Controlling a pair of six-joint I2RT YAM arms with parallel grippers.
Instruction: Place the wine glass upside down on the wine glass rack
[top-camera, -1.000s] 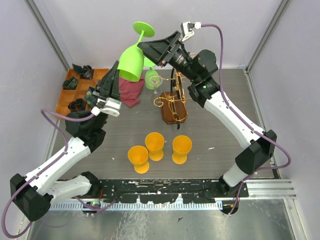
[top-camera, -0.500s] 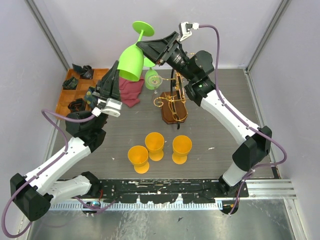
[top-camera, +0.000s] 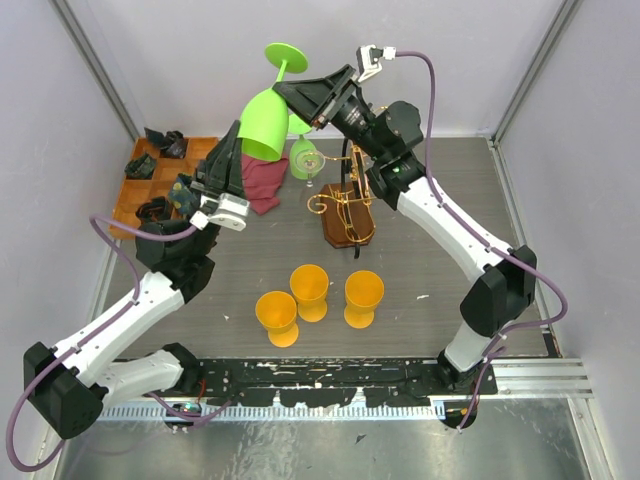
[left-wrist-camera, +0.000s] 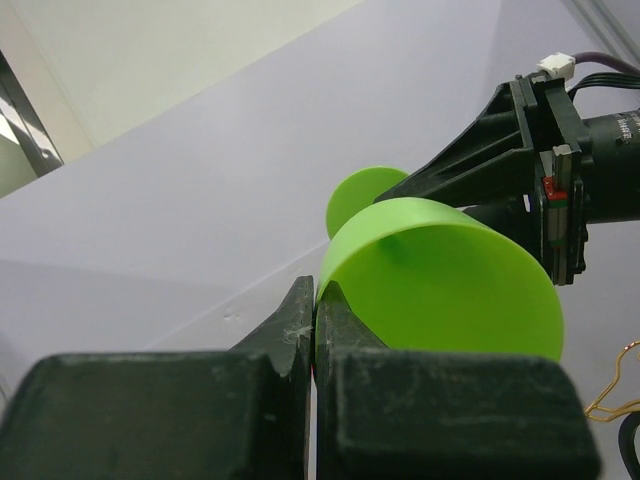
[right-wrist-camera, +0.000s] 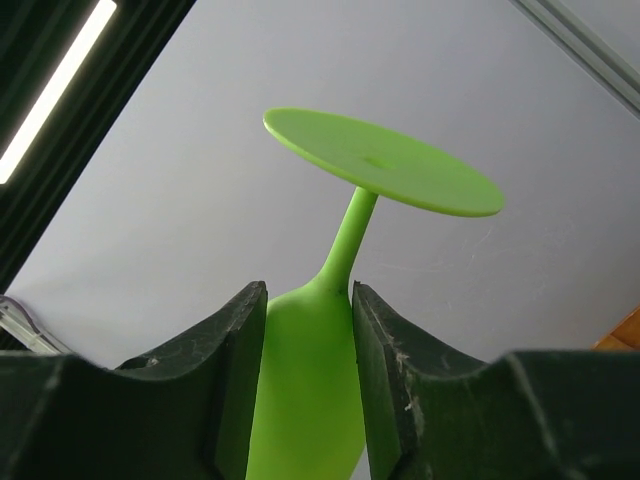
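The wine glass (top-camera: 262, 120) is up in the air above the far side of the table (top-camera: 430, 260), held upside down and tilted, its round foot toward the back wall and its mouth pointing down toward the left arm. The left claw (top-camera: 232, 150) is clamped together on the rim of the bowl, one finger inside the mouth and one outside, as the left wrist view shows. The right claw (top-camera: 290, 97) comes in from the right and is closed on the narrow top of the bowl just below the stem; in the right wrist view the green glass fills the gap between its two fingers.

The wine glass rack (top-camera: 345, 210) stands on the table below and to the right of the glass, well apart from it. Just left of the rack is what looks like a second green glass (top-camera: 305, 158), partly hidden. Three orange cups (top-camera: 310, 290) stand nearer the arm bases, and a maroon cloth (top-camera: 262, 180) lies beside the wooden tray (top-camera: 135, 195).
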